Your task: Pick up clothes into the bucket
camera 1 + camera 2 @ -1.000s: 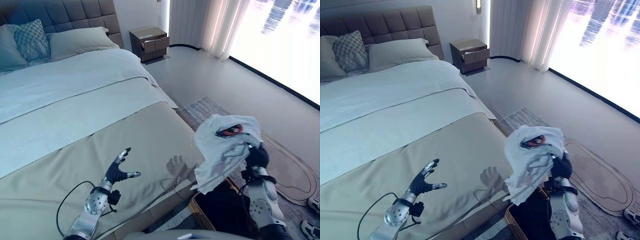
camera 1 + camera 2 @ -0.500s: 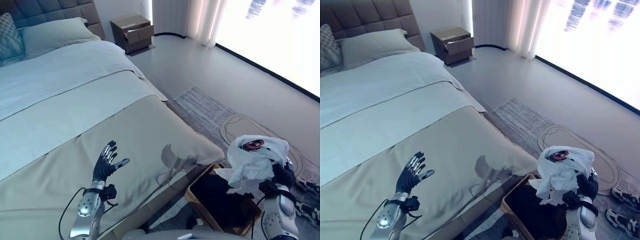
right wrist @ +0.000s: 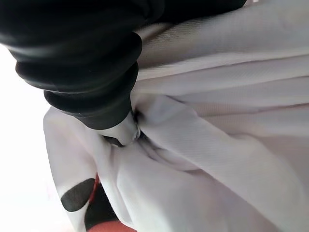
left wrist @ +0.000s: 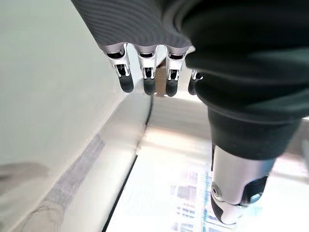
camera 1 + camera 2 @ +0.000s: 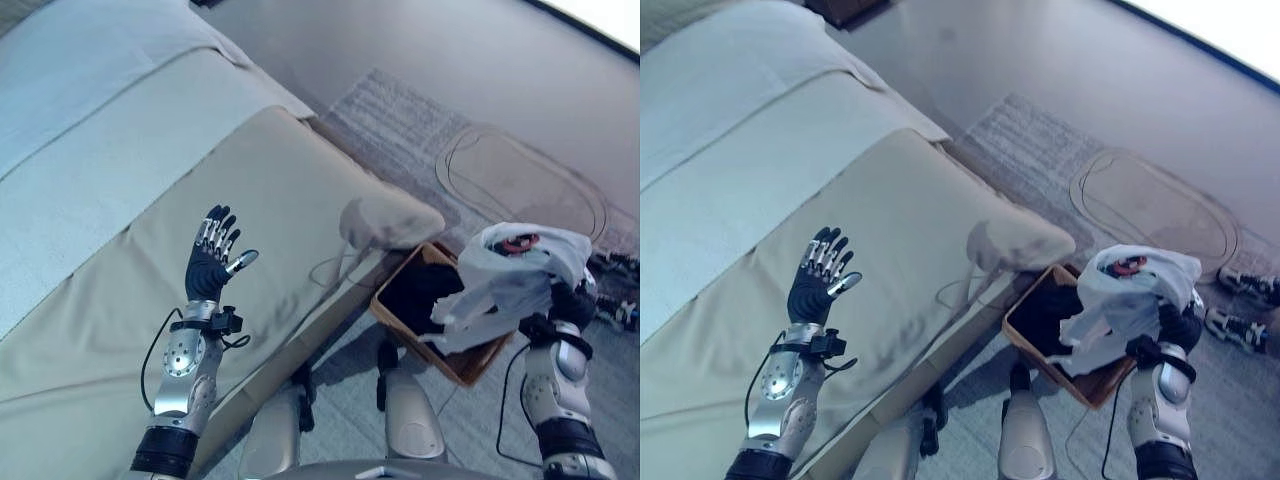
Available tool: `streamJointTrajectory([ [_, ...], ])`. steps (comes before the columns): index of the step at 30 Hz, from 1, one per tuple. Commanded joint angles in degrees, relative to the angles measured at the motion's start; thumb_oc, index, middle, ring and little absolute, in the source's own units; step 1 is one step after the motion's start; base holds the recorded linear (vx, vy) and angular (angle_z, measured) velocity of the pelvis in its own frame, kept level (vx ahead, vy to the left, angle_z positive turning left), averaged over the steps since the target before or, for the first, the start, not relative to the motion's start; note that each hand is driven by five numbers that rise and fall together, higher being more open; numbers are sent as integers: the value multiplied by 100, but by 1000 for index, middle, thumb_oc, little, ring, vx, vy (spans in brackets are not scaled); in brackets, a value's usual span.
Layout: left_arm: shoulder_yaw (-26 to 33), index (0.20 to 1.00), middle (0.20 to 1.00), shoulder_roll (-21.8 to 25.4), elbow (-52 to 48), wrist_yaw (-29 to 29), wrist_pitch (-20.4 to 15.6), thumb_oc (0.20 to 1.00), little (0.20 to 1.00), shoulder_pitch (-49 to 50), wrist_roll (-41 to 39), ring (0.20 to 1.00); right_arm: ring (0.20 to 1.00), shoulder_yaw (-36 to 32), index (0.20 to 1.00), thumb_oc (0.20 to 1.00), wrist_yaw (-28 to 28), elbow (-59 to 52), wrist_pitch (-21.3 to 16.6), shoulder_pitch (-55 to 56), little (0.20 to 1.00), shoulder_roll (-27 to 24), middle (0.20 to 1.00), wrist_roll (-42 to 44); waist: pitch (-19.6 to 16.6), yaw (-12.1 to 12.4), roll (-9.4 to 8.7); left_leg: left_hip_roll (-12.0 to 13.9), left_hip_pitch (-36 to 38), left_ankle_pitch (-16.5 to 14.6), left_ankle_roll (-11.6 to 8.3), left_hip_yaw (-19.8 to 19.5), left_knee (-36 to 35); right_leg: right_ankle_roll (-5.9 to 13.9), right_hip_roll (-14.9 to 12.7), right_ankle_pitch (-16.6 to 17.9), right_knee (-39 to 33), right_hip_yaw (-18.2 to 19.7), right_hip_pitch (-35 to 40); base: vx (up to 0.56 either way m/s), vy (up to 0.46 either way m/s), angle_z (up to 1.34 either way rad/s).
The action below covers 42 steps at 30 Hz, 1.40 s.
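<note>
A white garment (image 5: 520, 275) with a red and black print hangs bunched from my right hand (image 5: 572, 305), whose fingers are curled into the cloth (image 3: 217, 145). It hangs over the right part of a brown woven basket (image 5: 412, 343) with a dark inside, which stands on the floor at the bed's foot corner. My left hand (image 5: 208, 265) is raised above the bed with its fingers (image 4: 147, 82) straight and nothing in it.
The bed (image 5: 120, 190) with its beige cover fills the left, and its corner is beside the basket. A grey patterned rug (image 5: 420, 130) lies beyond the basket. A pair of shoes (image 5: 1238, 305) sits on the floor at the far right.
The camera has tipped down towards the floor. My right hand has brought the white garment down from beside the bed to above the basket. My left hand has lifted, fingers pointing level forward.
</note>
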Motion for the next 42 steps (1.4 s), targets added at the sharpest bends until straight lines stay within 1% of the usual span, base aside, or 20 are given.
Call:
streamJointTrajectory([
  [1, -55, 1000, 1000, 98, -559, 88, -443, 1000, 1000, 33, -152, 1000, 200, 92, 200, 200, -207, -263, -610, -317, 200, -433, 200, -168, -37, 7, -79, 222, -331, -829, 75, -25, 1246, 159, -253, 533, -71, -17, -164, -159, -8, -10],
  [3, -65, 1000, 1000, 94, -618, 182, -452, 1000, 1000, -42, -123, 1000, 200, 144, 200, 200, -286, -343, -630, -436, 200, -523, 200, -232, 45, 19, -49, 278, -739, -966, 68, 11, 1637, 130, -230, 428, 276, 70, -587, -141, -19, -5],
  [4, -63, 1000, 1000, 94, -618, 182, -452, 1000, 1000, -46, -123, 1000, 200, 144, 200, 200, -287, -344, -629, -440, 200, -522, 200, -233, 28, 18, -52, 272, -765, -925, 74, 16, 1617, 127, -233, 470, 247, 74, -610, -109, -36, -8],
  [5, -101, 1000, 1000, 96, -692, 203, -461, 1000, 1000, -78, -170, 1000, 200, 171, 200, 200, -353, -401, -668, -509, 200, -561, 200, -278, 111, 17, -9, 291, -1082, -1008, 81, -1, 1883, 96, -224, 380, 507, 128, -920, -108, -25, -8],
  [9, -80, 1000, 1000, 170, -766, 267, -518, 1000, 1000, -163, -155, 1000, 200, 284, 200, 200, -455, -381, -684, -739, 200, -761, 200, -392, 170, 26, 60, 309, -1503, -1095, 92, 80, 2145, 63, -194, 316, 807, 266, -1442, -92, 8, -5],
  [12, -58, 1000, 1000, 219, -857, 334, -572, 1000, 1000, -162, -218, 1000, 200, 320, 200, 200, -560, -411, -695, -953, 200, -977, 200, -470, 247, 62, 131, 332, -2056, -1158, 93, 127, 2505, 36, -154, 276, 1145, 425, -1994, -91, -2, -18],
  [17, -40, 1000, 1000, 243, -939, 380, -608, 1000, 1000, -29, -391, 1000, 200, 372, 200, 200, -675, -379, -736, -1170, 200, -1161, 200, -469, 327, 130, 252, 307, -2468, -1213, 135, 174, 2752, -3, -123, 214, 1459, 582, -2514, -25, 16, -2],
  [18, -42, 1000, 1000, 235, -953, 390, -623, 1000, 1000, -12, -423, 1000, 200, 390, 200, 200, -697, -309, -726, -1221, 200, -1174, 200, -473, 316, 162, 281, 304, -2486, -1396, 89, 140, 2857, 18, -108, 27, 1597, 608, -2543, -14, 15, -5],
  [19, -38, 1000, 1000, 231, -957, 390, -626, 1000, 1000, -15, -425, 1000, 200, 393, 200, 200, -697, -304, -731, -1232, 200, -1182, 200, -471, 340, 145, 271, 310, -2566, -1247, 135, 190, 2854, -9, -118, 188, 1541, 610, -2603, 51, 26, -13],
  [20, -44, 1000, 1000, 247, -982, 423, -660, 1000, 1000, 0, -447, 1000, 200, 470, 200, 200, -763, -122, -716, -1373, 200, -1238, 200, -472, 357, 192, 339, 290, -2628, -1430, 103, 170, 2959, 8, -106, 2, 1708, 650, -2709, -24, 16, -10],
  [21, -41, 1000, 1000, 243, -983, 425, -660, 1000, 1000, -1, -446, 1000, 200, 478, 200, 200, -764, -107, -721, -1388, 200, -1245, 200, -469, 356, 191, 341, 295, -2641, -1458, 102, 170, 2989, 10, -103, -26, 1741, 655, -2725, 38, 37, -8],
  [22, -57, 1000, 1000, 254, -1055, 434, -689, 1000, 1000, 15, -464, 1000, 200, 596, 200, 200, -893, 111, -625, -1562, 200, -1352, 200, -681, 379, 236, 408, 273, -2766, -1470, 117, 203, 3050, -4, -87, -57, 1852, 709, -2897, -17, 17, -5],
  [27, -109, 1000, 1000, 271, -1118, 585, -750, 1000, 1000, -39, -447, 1000, 200, 967, 200, 200, -1346, 445, -339, -2077, 200, -1571, 200, -1400, 413, 307, 501, 265, -3036, -1487, 140, 256, 3196, -27, -93, -87, 2050, 798, -3224, -32, 6, -4],
  [29, -238, 1000, 1000, 297, -1193, 645, -754, 1000, 1000, -65, -425, 1000, 200, 1325, 200, 200, -1611, 869, -2, -2504, 200, -1782, 200, -1990, 442, 362, 557, 242, -3152, -1459, 151, 275, 3189, -36, -121, -87, 2095, 820, -3363, -19, 0, 0],
  [31, -297, 1000, 1000, 300, -1220, 694, -773, 1000, 1000, -87, -389, 1000, 200, 1556, 200, 200, -1707, 1077, 180, -2772, 200, -1852, 200, -2314, 456, 377, 595, 243, -3227, -1439, 154, 295, 3187, -49, -114, -89, 2128, 836, -3456, 0, 0, 0],
  [35, -331, 1000, 1000, 322, -1264, 806, -810, 1000, 1000, -134, -302, 1000, 200, 1756, 200, 200, -1797, 1323, 312, -3056, 200, -1880, 200, -2499, 471, 401, 618, 223, -3328, -1422, 159, 319, 3207, -65, -103, -88, 2190, 871, -3607, 0, 0, 0],
  [38, -417, 1000, 1000, 339, -1357, 825, -852, 1000, 1000, -169, -375, 1000, 200, 2134, 200, 200, -1733, 2038, 491, -3468, 200, -1980, 200, -2616, 467, 466, 643, 215, -3484, -1412, 178, 340, 3275, -76, -97, -89, 2292, 899, -3780, 0, 0, 0],
  [40, -428, 1000, 1000, 336, -1380, 827, -845, 1000, 1000, -177, -396, 1000, 200, 2323, 200, 200, -1670, 2172, 604, -3561, 200, -2035, 200, -2812, 467, 470, 631, 221, -3531, -1412, 178, 339, 3296, -79, -90, -79, 2302, 909, -3830, -10, -4, 2],
  [41, -461, 1000, 1000, 373, -1366, 835, -817, 1000, 1000, -174, -379, 1000, 200, 2726, 200, 200, -1602, 2528, 904, -3742, 200, -2186, 200, -3368, 463, 489, 611, 222, -3583, -1404, 179, 328, 3311, -82, -81, -67, 2327, 903, -3897, 0, 0, 0],
  [42, -459, 1000, 1000, 369, -1368, 853, -808, 1000, 1000, -174, -359, 1000, 200, 2889, 200, 200, -1587, 2708, 997, -3871, 200, -2215, 200, -3531, 453, 478, 612, 222, -3621, -1404, 179, 330, 3322, -87, -76, -67, 2341, 902, -3929, 0, 0, 0],
])
